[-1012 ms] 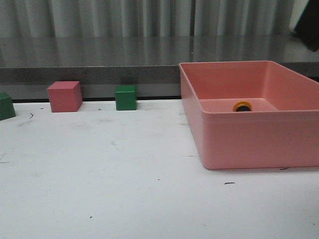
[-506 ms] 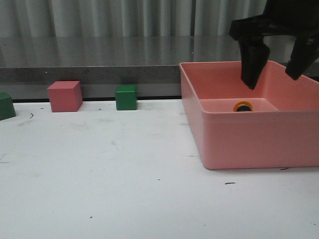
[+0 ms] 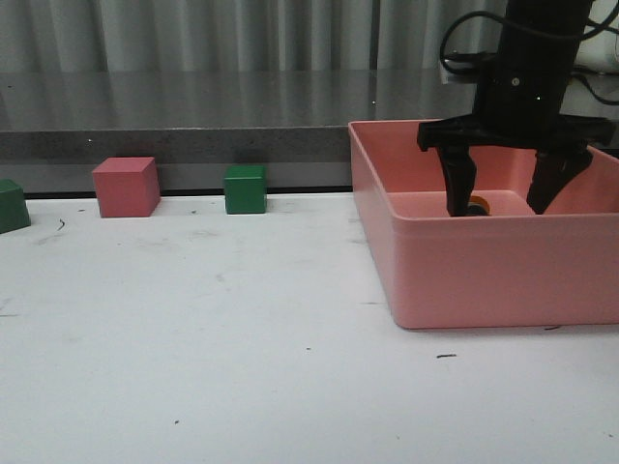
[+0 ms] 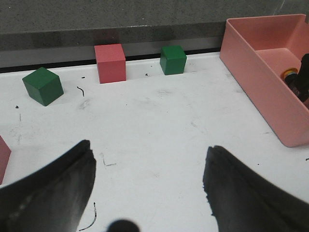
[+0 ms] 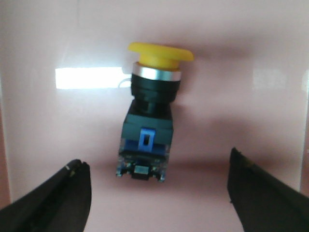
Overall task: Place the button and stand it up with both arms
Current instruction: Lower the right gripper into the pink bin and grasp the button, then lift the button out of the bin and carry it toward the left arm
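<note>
Right gripper [image 3: 501,198] hangs with fingers spread wide inside the pink bin [image 3: 464,271], one finger on each side of the button [image 5: 150,121] without touching it. Left gripper [image 4: 149,188] is also spread, holding nothing, over bare white bench [image 3: 213,348]. Largest on the bench is the pink bin, toward the right edge. Along the back edge stand a pink cube [image 3: 126,187] and a green cube [image 3: 245,188], with another green cube [image 3: 12,205] at the left edge. Smallest, the button lies on its side on the bin floor, yellow cap toward the back.
</note>
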`<state>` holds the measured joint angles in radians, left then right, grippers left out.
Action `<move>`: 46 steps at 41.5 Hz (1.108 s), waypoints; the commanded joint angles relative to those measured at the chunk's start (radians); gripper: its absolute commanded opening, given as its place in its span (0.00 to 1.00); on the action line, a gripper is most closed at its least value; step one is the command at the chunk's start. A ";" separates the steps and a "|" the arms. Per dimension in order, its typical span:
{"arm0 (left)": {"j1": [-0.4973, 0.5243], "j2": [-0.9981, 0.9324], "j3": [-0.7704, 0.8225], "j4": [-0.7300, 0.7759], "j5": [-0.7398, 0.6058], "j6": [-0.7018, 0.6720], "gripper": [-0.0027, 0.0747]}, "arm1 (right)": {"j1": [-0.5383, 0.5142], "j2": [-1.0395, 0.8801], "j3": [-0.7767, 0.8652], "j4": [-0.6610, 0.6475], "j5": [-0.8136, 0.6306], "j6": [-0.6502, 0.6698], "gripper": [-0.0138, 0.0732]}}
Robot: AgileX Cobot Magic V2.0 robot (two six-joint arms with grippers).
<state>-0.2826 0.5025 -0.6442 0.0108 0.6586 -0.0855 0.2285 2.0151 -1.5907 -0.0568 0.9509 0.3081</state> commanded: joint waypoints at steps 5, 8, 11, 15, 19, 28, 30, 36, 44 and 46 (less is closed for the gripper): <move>-0.009 0.011 -0.037 -0.003 -0.072 -0.002 0.65 | -0.009 0.001 -0.061 0.008 -0.052 0.006 0.84; -0.009 0.011 -0.037 -0.003 -0.072 -0.002 0.65 | -0.009 0.017 -0.073 0.008 -0.059 0.006 0.84; -0.009 0.011 -0.037 -0.003 -0.072 -0.002 0.65 | -0.009 0.031 -0.080 0.008 -0.057 0.006 0.84; -0.009 0.011 -0.037 -0.003 -0.072 -0.002 0.65 | -0.009 0.045 -0.080 0.008 -0.052 0.006 0.81; -0.009 0.011 -0.037 -0.003 -0.072 -0.002 0.65 | -0.009 0.046 -0.080 0.009 -0.054 0.006 0.69; -0.009 0.011 -0.037 -0.003 -0.072 -0.002 0.65 | -0.009 0.045 -0.080 0.023 -0.049 0.006 0.40; -0.009 0.011 -0.037 -0.003 -0.072 -0.002 0.65 | -0.009 0.042 -0.080 0.025 -0.049 0.005 0.39; -0.009 0.011 -0.037 -0.003 -0.072 -0.002 0.65 | -0.009 0.004 -0.080 0.025 -0.042 -0.005 0.39; -0.009 0.011 -0.037 -0.003 -0.072 -0.002 0.65 | -0.009 -0.101 -0.052 0.025 -0.043 -0.046 0.39; -0.009 0.011 -0.037 -0.003 -0.072 -0.002 0.65 | -0.009 -0.131 -0.032 0.025 -0.050 -0.063 0.39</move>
<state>-0.2826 0.5025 -0.6442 0.0108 0.6586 -0.0855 0.2243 1.9999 -1.6240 -0.0313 0.9246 0.2795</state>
